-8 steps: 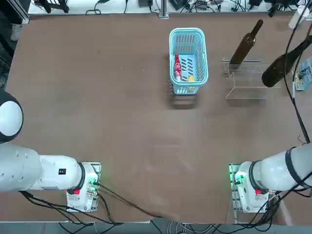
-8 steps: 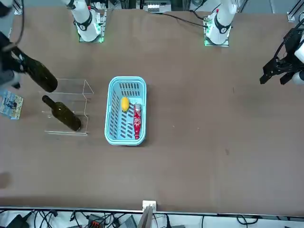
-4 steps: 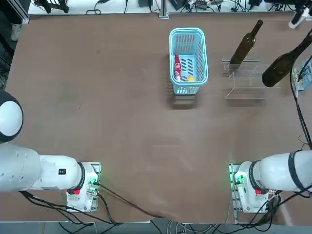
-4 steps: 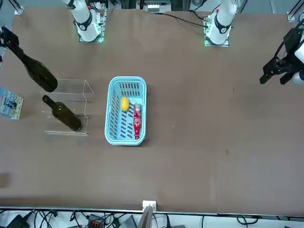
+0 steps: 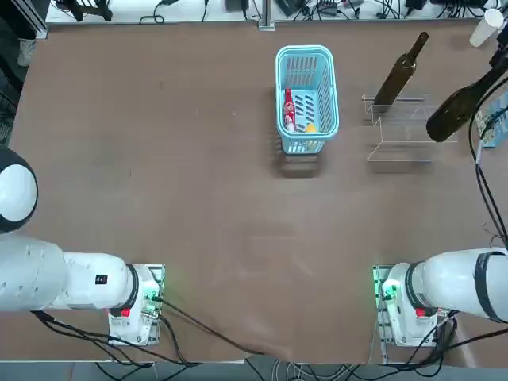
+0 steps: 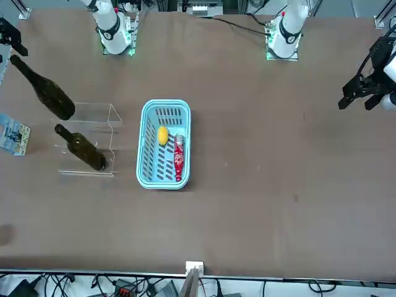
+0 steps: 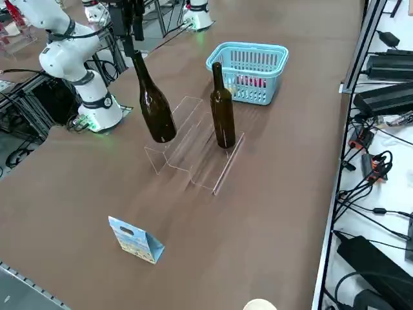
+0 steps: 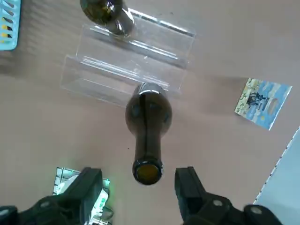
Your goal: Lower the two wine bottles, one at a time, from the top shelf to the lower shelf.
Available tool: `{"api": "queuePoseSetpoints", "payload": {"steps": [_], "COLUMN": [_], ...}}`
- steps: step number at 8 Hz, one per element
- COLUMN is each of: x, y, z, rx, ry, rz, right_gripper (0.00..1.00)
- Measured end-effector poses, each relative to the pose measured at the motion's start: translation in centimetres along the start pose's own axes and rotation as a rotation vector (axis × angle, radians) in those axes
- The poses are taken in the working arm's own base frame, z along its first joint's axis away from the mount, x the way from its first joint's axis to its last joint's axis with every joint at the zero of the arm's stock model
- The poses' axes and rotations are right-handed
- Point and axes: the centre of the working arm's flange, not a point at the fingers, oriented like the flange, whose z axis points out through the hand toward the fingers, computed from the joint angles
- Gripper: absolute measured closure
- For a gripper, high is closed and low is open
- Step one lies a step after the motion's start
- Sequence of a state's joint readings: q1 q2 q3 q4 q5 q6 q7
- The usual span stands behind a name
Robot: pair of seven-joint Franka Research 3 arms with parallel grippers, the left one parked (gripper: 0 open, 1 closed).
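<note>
Two dark olive-brown wine bottles stand upright on the clear acrylic stand (image 5: 401, 151). One bottle (image 7: 155, 106) (image 6: 46, 93) is at the end of the taller top shelf (image 7: 177, 123), on the robot's side. The other bottle (image 7: 223, 110) (image 6: 80, 147) stands on the lower shelf (image 7: 222, 171), the far level. My right gripper (image 7: 132, 40) (image 6: 8, 38) hangs open at the mouth of the near bottle (image 8: 147, 122). Its fingers (image 8: 89, 180) stand apart on either side of the mouth and touch nothing.
A light-blue basket (image 5: 306, 49) left of the stand holds a small red bottle (image 5: 289, 109) and a yellow item (image 6: 162, 135). A small blue printed card (image 7: 135, 240) stands on the table beyond the stand's end, near the table's right edge.
My right gripper has drawn back from the near bottle's neck and now sits at its mouth. Both bottles stay where they were.
</note>
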State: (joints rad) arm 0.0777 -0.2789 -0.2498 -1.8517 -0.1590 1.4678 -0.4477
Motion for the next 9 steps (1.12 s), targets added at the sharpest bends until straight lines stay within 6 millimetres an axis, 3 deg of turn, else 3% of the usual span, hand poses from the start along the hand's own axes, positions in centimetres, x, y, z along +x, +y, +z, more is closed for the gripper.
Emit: {"api": "queuePoseSetpoints", "payload": {"steps": [4, 9], "x": [-0.2, 0.1], "y": [0.1, 0.4], "z": [1.9, 2.9], "rx": [0.004, -0.006], "ry": [0.003, 0.016], "rz": [-0.002, -0.002], "right_gripper": [0.17, 0.23]}}
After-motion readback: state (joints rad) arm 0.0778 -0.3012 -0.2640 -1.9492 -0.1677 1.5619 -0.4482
